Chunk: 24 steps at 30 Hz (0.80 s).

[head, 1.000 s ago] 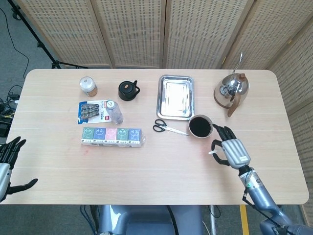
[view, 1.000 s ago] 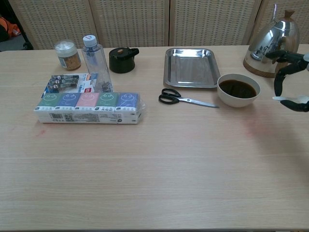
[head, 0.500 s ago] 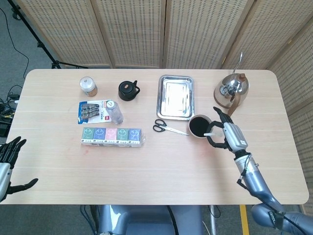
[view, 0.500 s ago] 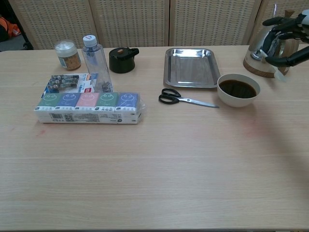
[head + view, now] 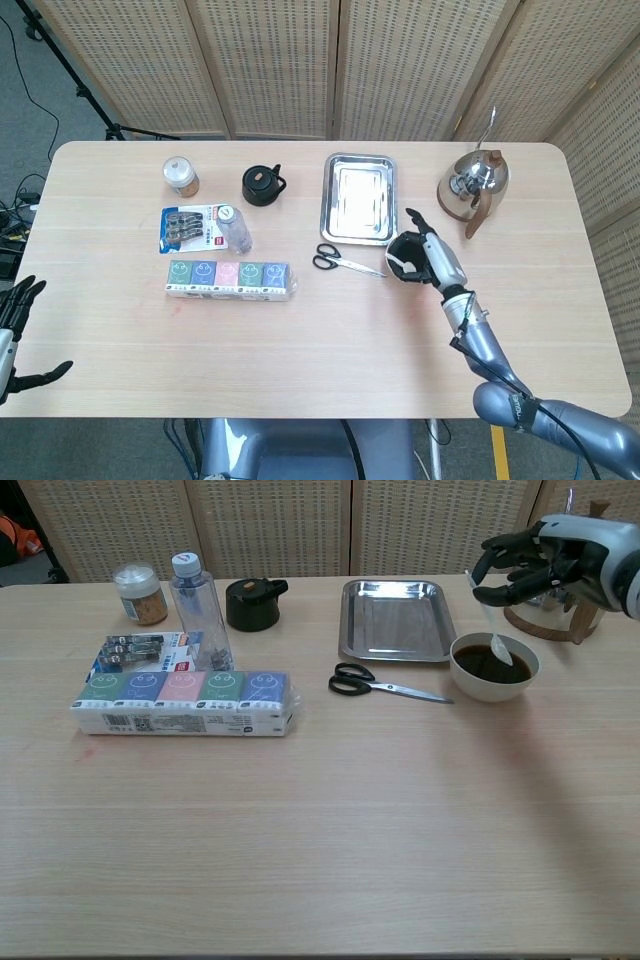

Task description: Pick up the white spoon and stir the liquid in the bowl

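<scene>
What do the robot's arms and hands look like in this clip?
The right hand has black fingers and a silver-grey back plate; its arm is glossy blue-grey with a cable near the wrist. The left hand shows black fingers at the frame edge.

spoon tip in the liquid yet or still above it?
In. Chest view shows the white spoon, held by the right hand, angled down with its bowl end at the dark liquid in the bowl.

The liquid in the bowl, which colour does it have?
The liquid is dark brown, almost black; the chest view shows it best.

Bright, even light; sharp frames
</scene>
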Available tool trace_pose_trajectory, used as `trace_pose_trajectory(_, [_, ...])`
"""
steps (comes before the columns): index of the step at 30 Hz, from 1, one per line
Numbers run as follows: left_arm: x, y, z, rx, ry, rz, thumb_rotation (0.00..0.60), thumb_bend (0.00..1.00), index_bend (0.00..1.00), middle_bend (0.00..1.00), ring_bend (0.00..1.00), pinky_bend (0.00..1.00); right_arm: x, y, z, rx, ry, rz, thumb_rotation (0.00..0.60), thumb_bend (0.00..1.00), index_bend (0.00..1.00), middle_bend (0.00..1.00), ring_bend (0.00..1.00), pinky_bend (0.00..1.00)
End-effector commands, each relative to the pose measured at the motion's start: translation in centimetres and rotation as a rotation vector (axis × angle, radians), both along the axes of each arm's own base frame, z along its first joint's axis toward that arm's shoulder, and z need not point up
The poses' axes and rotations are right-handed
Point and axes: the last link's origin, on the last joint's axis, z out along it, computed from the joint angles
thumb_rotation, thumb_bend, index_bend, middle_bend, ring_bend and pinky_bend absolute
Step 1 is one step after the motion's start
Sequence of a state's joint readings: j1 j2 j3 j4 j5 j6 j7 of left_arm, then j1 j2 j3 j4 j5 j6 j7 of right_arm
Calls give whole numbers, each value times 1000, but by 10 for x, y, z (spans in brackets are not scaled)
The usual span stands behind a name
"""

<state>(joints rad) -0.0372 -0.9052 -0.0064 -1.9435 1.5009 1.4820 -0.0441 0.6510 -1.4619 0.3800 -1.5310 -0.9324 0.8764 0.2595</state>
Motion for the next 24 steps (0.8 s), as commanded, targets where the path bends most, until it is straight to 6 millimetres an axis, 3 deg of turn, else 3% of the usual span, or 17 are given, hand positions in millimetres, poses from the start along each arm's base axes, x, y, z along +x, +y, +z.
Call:
trace_pose_trajectory(1, [-2, 2, 1, 0, -2, 9, 600, 0, 0, 0, 0, 0, 11, -11, -4, -5, 4, 18, 600, 517, 584, 0, 0, 0])
trace_pose_trajectory(12, [-4, 7, -2, -19, 1, 26, 600, 0, 0, 0, 0, 0, 12, -27, -11, -3, 37, 1, 600, 517, 583, 0, 0, 0])
trace_pose_trajectory(24, [-2, 7, -3, -30, 0, 22, 600, 0, 0, 0, 0, 0, -11, -31, -20, 19, 62, -39, 600, 543, 584, 0, 0, 0])
